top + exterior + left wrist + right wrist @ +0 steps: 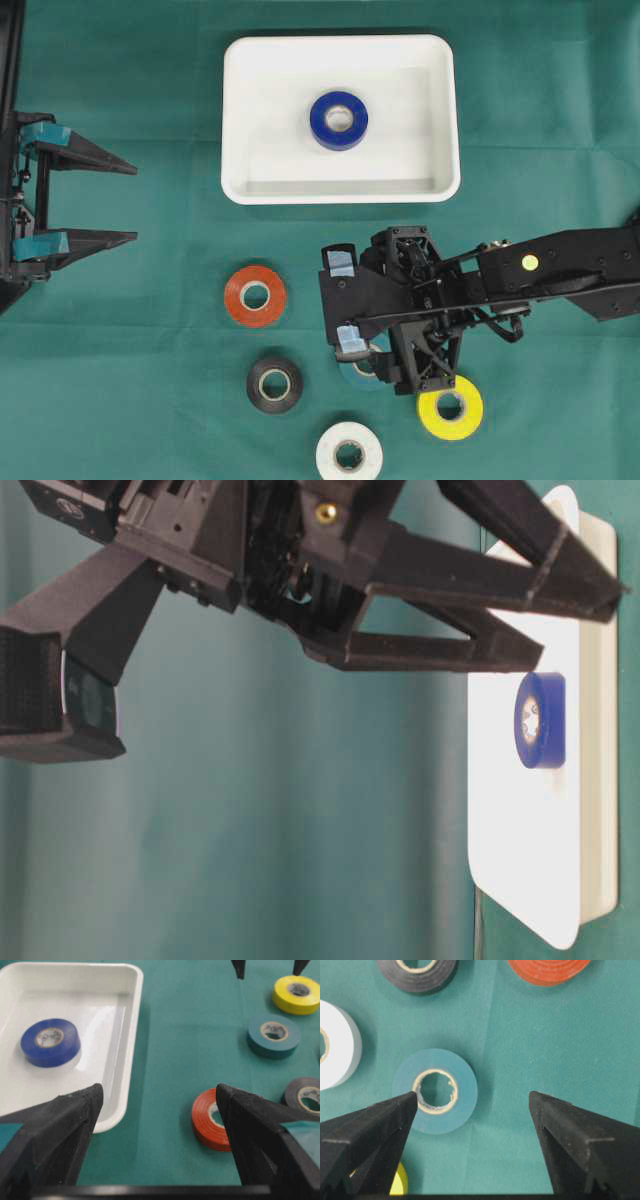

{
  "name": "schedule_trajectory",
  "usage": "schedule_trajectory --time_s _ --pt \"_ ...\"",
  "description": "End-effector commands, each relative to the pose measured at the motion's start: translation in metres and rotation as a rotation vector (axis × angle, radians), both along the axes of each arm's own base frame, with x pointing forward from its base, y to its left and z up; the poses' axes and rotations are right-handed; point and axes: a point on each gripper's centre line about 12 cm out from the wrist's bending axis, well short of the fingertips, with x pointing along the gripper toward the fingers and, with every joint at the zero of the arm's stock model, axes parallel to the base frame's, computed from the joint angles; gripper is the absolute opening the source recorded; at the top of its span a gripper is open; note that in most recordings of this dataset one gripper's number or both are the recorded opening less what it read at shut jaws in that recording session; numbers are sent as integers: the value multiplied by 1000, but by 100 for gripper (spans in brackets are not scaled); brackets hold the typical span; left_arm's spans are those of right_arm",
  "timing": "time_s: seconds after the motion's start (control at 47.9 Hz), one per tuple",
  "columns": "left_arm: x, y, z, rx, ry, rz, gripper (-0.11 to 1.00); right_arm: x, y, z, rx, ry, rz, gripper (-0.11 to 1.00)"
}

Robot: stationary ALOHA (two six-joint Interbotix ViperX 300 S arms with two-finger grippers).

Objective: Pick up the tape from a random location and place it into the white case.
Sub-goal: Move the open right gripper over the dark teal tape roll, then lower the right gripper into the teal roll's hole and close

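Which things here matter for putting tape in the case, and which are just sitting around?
Job:
shallow white plastic case
blue tape roll, already inside
teal tape roll, below the open right tool

Lying about:
orange tape roll
black tape roll
white tape roll
yellow tape roll

Both arms are matte black plastic and metal. The left gripper (128, 202) has long triangular jaws, their bases wrapped in teal tape. The right gripper (342, 302) carries pale blue tape patches on its jaws, an open truss frame, black cables, and a yellow-green dot on the forearm. A brass screw shows in the table-level view.
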Motion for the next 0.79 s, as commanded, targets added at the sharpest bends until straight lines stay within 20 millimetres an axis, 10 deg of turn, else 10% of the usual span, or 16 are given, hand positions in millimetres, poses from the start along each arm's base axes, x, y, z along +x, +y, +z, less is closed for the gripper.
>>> schedule_trajectory --time_s 0.0,0.772 --pt "2 0 5 -1 -12 -1 95 4 0 9 6 -32 -2 89" --pt "2 0 4 -1 -12 -1 95 10 2 -65 4 -20 1 89"
